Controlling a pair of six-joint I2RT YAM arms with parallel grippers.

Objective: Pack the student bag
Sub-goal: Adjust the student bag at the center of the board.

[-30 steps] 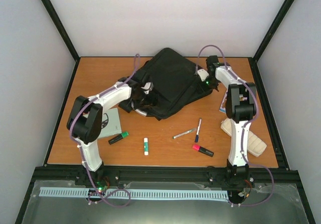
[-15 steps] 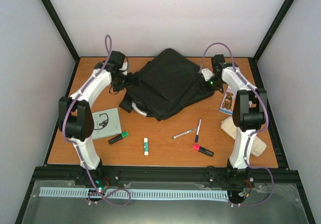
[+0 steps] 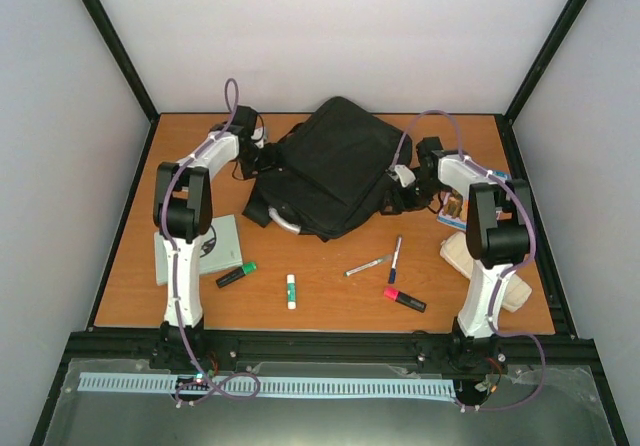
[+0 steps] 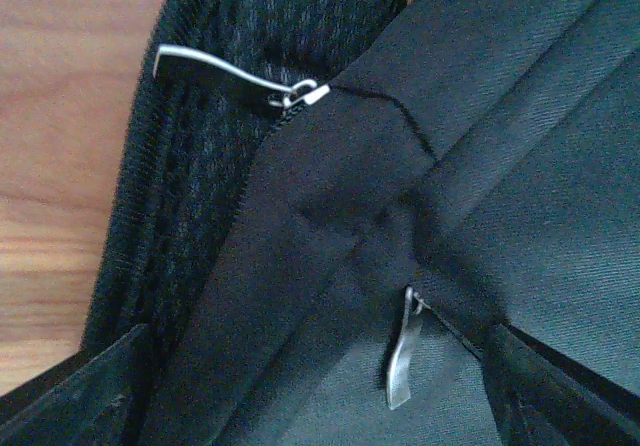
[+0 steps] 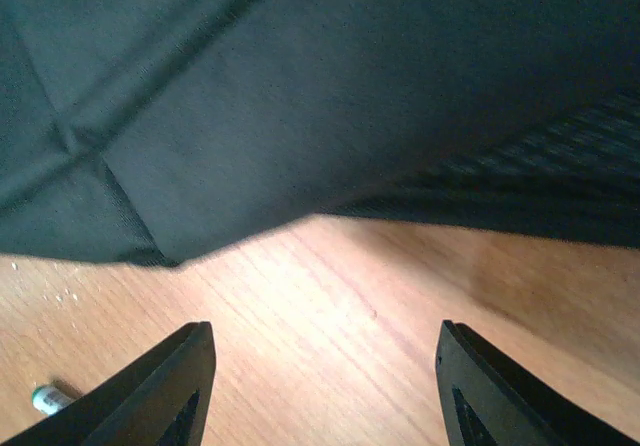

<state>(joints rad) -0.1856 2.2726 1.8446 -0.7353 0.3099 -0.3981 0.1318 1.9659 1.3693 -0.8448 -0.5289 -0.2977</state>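
The student bag (image 3: 335, 161) is a large black backpack lying flat at the back middle of the table, its grey loop handle (image 3: 283, 221) at its near-left corner. My left gripper (image 3: 268, 154) is at the bag's far-left edge. In the left wrist view it (image 4: 320, 411) stands open just above the black fabric (image 4: 500, 146), with a metal zip pull (image 4: 403, 356) between the jaws and a second zip pull (image 4: 225, 68) farther off. My right gripper (image 3: 396, 192) hovers at the bag's near-right edge. It is open (image 5: 320, 371) over bare wood, with the bag's edge (image 5: 350, 86) just ahead.
On the near table lie a grey-green notebook (image 3: 215, 241), a green highlighter (image 3: 236, 274), a glue stick (image 3: 291, 291), a silver pen (image 3: 367, 265), a blue pen (image 3: 395, 259) and a pink highlighter (image 3: 404, 299). A cream pencil case (image 3: 485, 271) and a picture card (image 3: 452, 206) lie at the right.
My left arm swung from the bag's near-left side round to its far-left edge. My right gripper came nearer along the bag's right edge, its jaws wider.
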